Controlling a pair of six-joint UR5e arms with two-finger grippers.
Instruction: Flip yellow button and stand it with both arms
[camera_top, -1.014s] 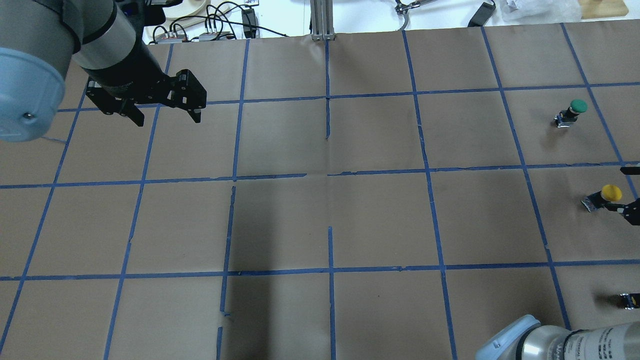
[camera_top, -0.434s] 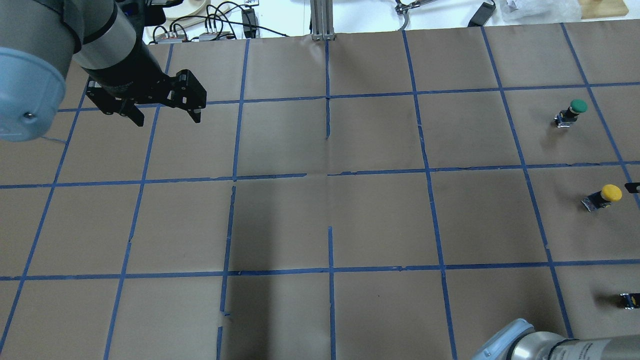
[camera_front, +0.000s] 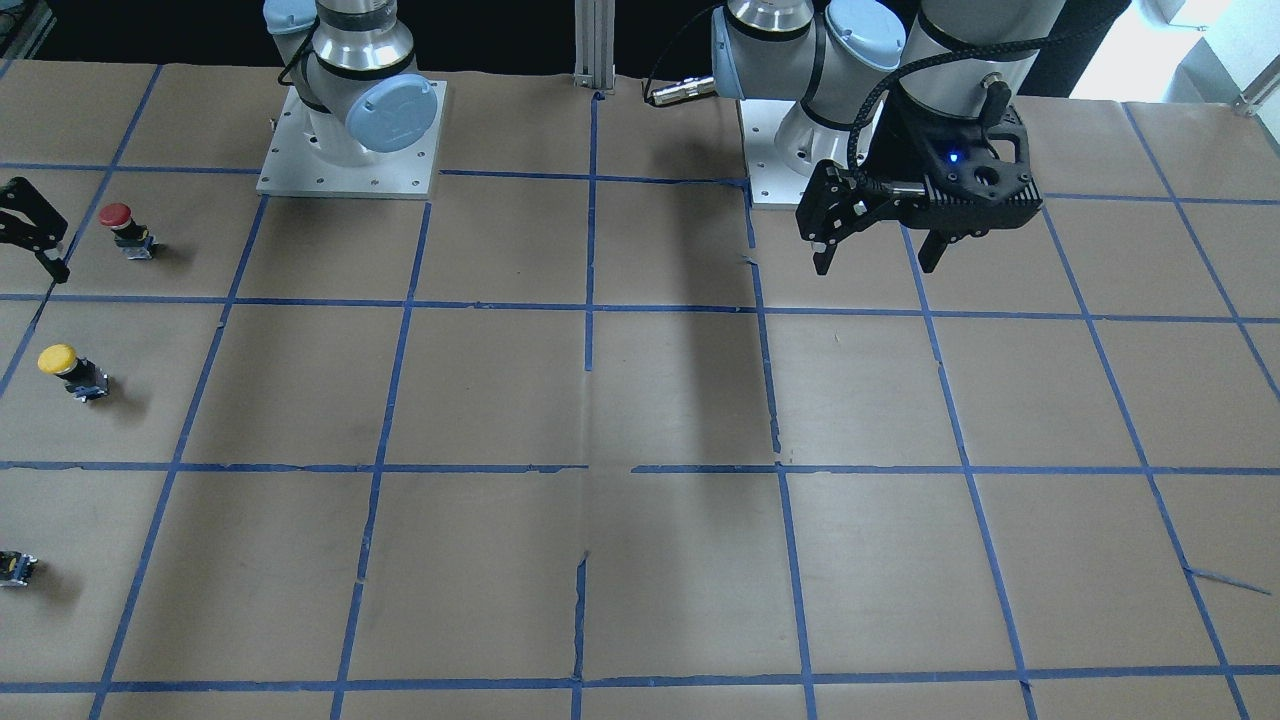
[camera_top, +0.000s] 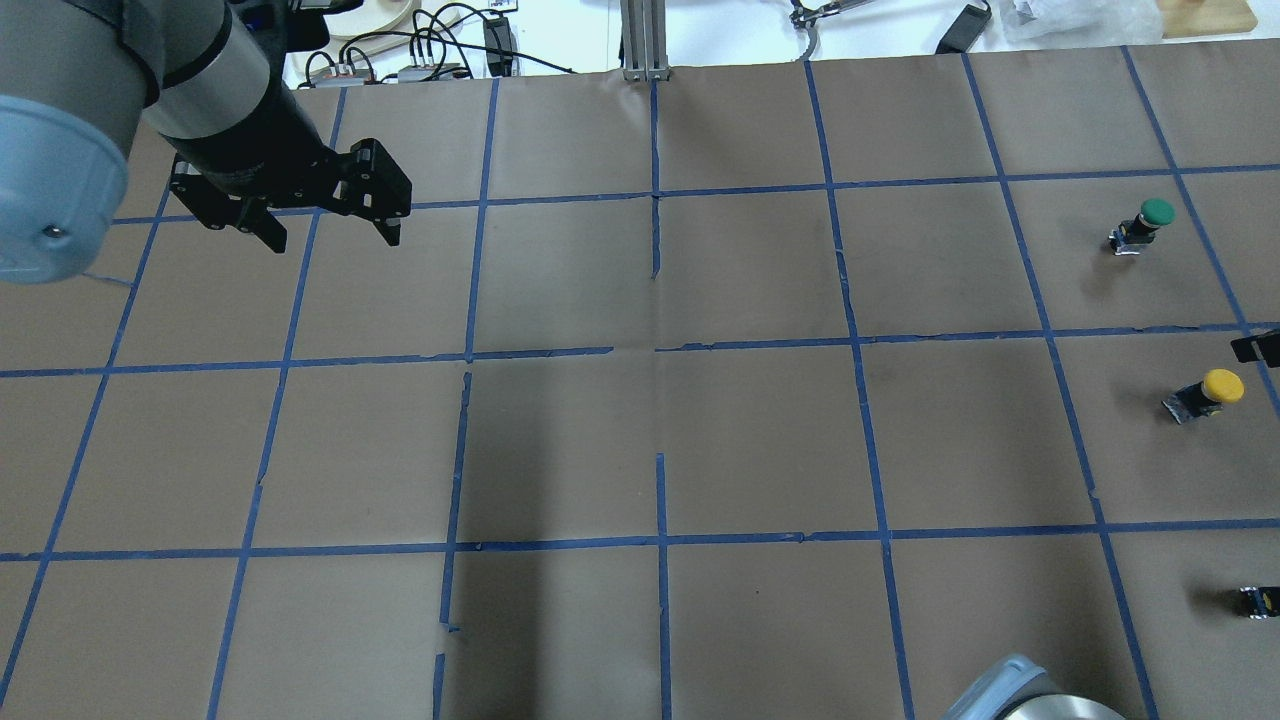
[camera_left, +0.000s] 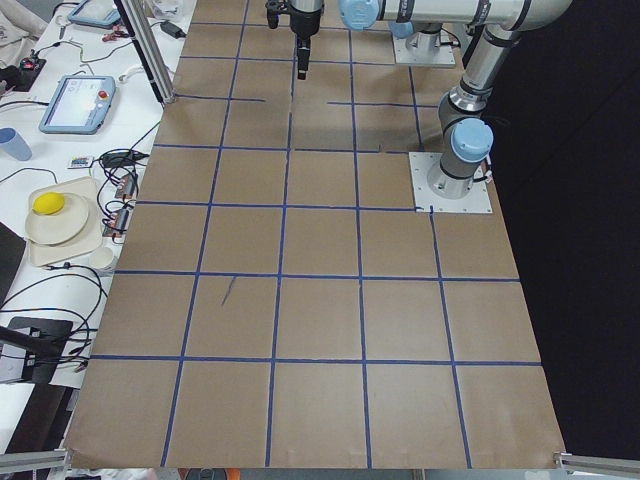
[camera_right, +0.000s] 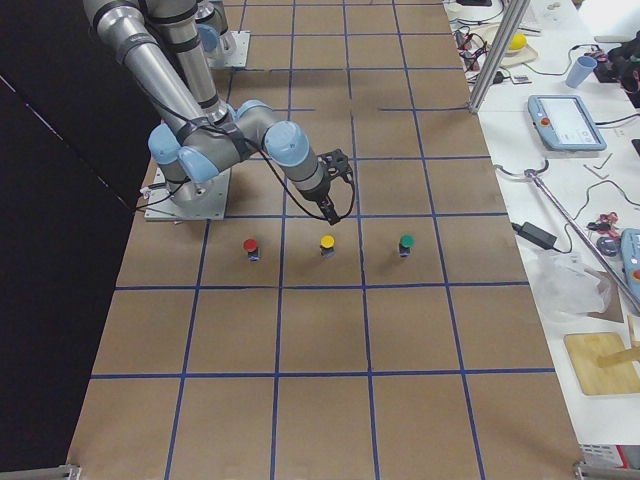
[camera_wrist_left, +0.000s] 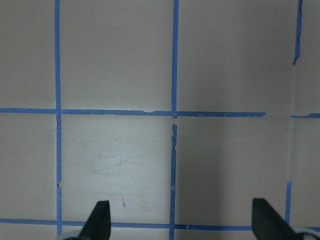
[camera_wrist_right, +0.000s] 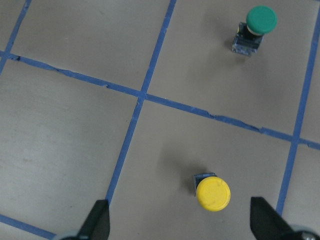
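Note:
The yellow button (camera_wrist_right: 212, 193) stands upright, cap up, on the brown paper, apart from both grippers; it also shows in the overhead view (camera_top: 1208, 392) and the front view (camera_front: 62, 368). My right gripper (camera_wrist_right: 182, 226) is open and empty above it, the button lying between its fingertips in the right wrist view. One of its fingers (camera_front: 30, 225) shows at the front view's left edge. My left gripper (camera_top: 330, 232) is open and empty, hanging above the table far from the button; it also shows in the front view (camera_front: 875, 258).
A green-capped button (camera_top: 1145, 225) stands one square beyond the yellow one. A red-capped button (camera_front: 118, 225) stands on its other side. Its block shows at the overhead view's right edge. Cables and devices line the table's far edge.
The right gripper's finger has drawn back from beside the yellow button toward the right edge, and the arm's elbow still shows at the bottom edge. The button stays put. The left arm has barely moved.

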